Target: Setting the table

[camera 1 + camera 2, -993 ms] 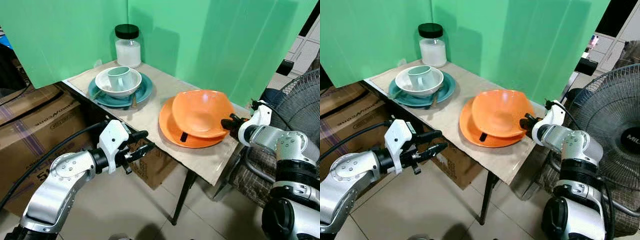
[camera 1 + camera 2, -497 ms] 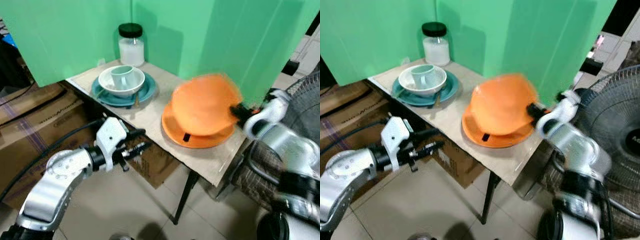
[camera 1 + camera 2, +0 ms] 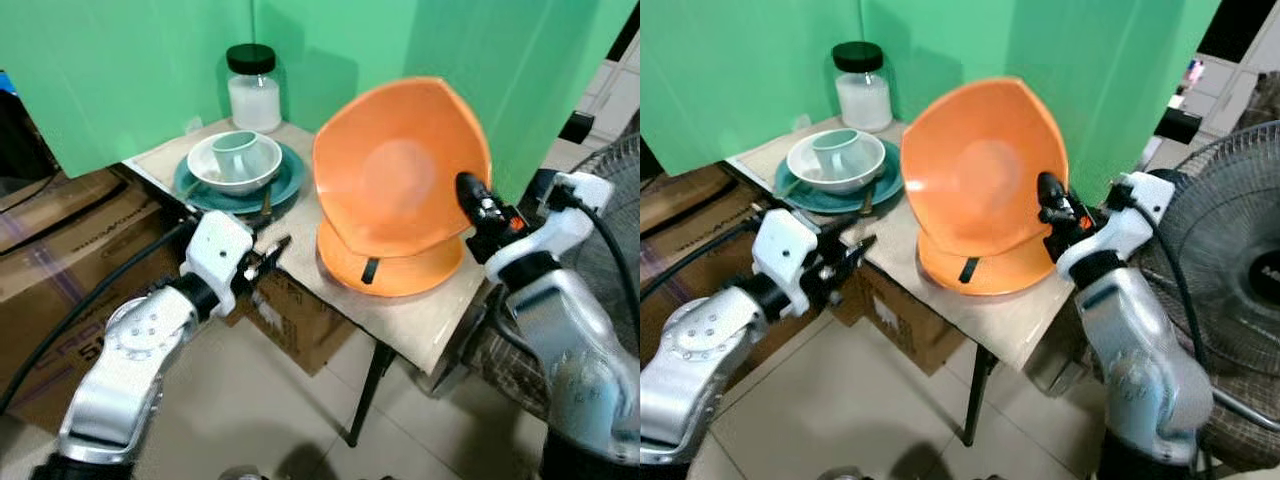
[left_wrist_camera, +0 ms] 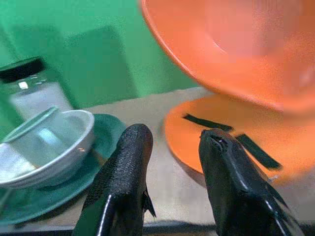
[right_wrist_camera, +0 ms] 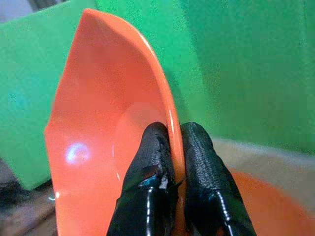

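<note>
My right gripper (image 3: 470,192) is shut on the rim of an orange bowl (image 3: 398,170), holding it tilted up on edge above the orange plate (image 3: 400,272). In the right wrist view the fingers (image 5: 156,162) pinch that rim, one on each side. A black utensil (image 3: 369,270) lies on the plate. At the back left, a white bowl (image 3: 222,172) with a pale green cup (image 3: 238,152) in it sits on a teal plate (image 3: 285,176). My left gripper (image 3: 272,252) is open at the table's front edge, empty; its fingers (image 4: 125,167) point toward both plates.
A jar with a black lid (image 3: 251,88) stands in the back corner against green screens (image 3: 130,60). A beige cloth (image 3: 300,222) covers the small table. Cardboard boxes (image 3: 60,250) stand left of it, a fan (image 3: 615,165) to the right.
My right gripper has lifted the orange bowl off the orange plate and tipped it up on edge. The left gripper has moved closer to the table edge.
</note>
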Motion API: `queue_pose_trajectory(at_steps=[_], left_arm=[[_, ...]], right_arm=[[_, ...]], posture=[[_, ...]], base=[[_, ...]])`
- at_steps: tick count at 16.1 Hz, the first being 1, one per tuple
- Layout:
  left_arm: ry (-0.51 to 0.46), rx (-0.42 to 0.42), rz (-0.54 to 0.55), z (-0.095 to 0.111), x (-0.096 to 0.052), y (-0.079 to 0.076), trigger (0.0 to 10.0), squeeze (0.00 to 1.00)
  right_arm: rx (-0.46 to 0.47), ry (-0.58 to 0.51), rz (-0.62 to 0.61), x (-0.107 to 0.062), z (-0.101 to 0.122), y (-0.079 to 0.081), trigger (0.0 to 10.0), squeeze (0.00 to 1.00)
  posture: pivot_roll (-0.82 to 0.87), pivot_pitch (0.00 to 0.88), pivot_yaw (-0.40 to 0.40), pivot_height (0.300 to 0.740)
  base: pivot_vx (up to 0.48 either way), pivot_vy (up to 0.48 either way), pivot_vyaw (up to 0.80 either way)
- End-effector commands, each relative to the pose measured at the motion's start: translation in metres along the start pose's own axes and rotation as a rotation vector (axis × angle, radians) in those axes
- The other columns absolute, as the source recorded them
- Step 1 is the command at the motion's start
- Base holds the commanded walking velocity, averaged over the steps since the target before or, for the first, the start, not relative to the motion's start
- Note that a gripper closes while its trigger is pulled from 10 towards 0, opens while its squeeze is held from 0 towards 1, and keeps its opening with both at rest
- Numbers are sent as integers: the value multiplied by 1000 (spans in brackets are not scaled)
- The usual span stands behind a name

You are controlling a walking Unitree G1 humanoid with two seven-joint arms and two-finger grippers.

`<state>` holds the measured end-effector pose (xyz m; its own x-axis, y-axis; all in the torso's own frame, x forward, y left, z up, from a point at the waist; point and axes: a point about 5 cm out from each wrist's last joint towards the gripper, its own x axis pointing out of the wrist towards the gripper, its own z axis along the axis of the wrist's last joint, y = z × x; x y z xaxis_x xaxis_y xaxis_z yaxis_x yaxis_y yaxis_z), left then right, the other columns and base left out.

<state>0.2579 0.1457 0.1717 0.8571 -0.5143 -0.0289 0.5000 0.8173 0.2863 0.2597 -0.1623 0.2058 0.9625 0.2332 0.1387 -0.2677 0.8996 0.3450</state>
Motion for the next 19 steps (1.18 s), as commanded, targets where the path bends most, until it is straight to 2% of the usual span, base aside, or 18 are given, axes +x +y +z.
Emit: queue_pose_trajectory(at_steps=[1, 2, 3, 5, 7, 10, 13, 19], left_arm=[[-16, 9, 79, 7, 0, 2, 10000, 0], [-33, 6, 159, 8, 0, 4, 10000, 0], [-55, 11, 192, 9, 2, 3, 10000, 0], [-91, -18, 242, 13, 4, 2, 10000, 0], [-79, -18, 270, 10, 3, 2, 10000, 0], [-70, -8, 320, 8, 3, 5, 10000, 0], [-55, -10, 348, 8, -4, 7, 10000, 0], [-68, -9, 367, 9, 1, 7, 10000, 0]], right_arm=[[-108, -36, 0, -3, 4, 7, 10000, 0], [-199, -37, 5, -4, -3, 11, 10000, 0], [-272, -25, 29, -4, -11, 16, 10000, 0], [-298, -53, -25, -2, -12, 15, 10000, 0], [-418, -70, 5, -4, -10, 18, 10000, 0], [-435, -93, -6, -5, -13, 16, 10000, 0], [-423, -115, -22, -4, -11, 18, 10000, 0], [-411, -126, -39, -2, -11, 14, 10000, 0]], posture=[[118, 0, -19, 740], [120, 0, -27, 740], [124, 0, -39, 740], [112, 0, -42, 740], [109, 0, -37, 740], [125, 0, -44, 740], [129, 0, -54, 740], [132, 0, -58, 740]], base=[[0, 0, 0], [0, 0, -769], [0, 0, -800], [0, 0, -800], [0, 0, -800], [0, 0, -800], [0, 0, -800], [0, 0, -800]])
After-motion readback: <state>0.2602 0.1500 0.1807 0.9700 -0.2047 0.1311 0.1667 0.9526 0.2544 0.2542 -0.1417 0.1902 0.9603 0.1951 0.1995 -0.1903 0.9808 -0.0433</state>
